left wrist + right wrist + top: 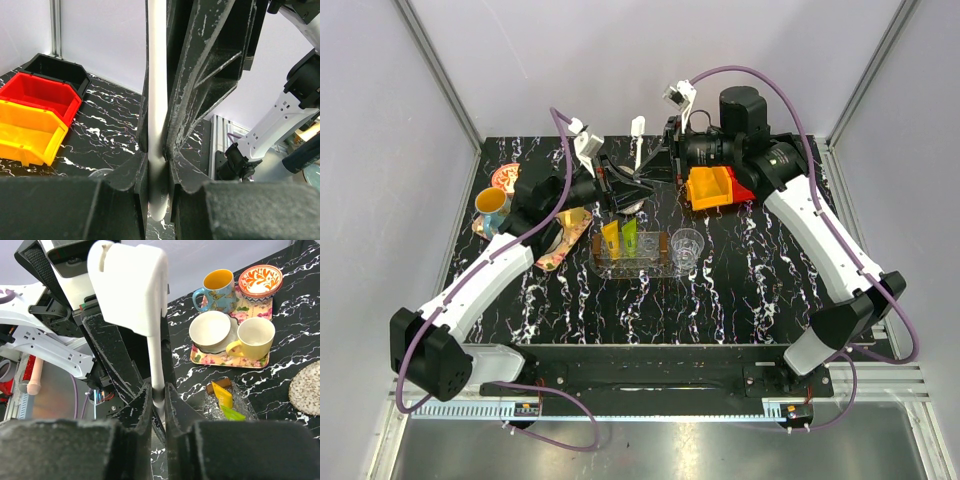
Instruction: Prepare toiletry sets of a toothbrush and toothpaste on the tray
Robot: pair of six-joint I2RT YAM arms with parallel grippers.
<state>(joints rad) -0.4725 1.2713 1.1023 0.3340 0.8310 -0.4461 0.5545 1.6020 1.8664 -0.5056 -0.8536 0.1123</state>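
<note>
Standing on the black marbled bench [740,290], the clear rectangular tray [660,270] lay in front of both arms. Behind and above it, the left end effector [159,165] and the right end effector [158,395] were each closed narrow on the upright white toothbrush [156,357], in the air. It looked light, stiff and smooth, so the slim shaft below the wide head seemed the safe place to hold. Two toothpaste tubes [620,238], yellow and green, lay on the tray.
</note>
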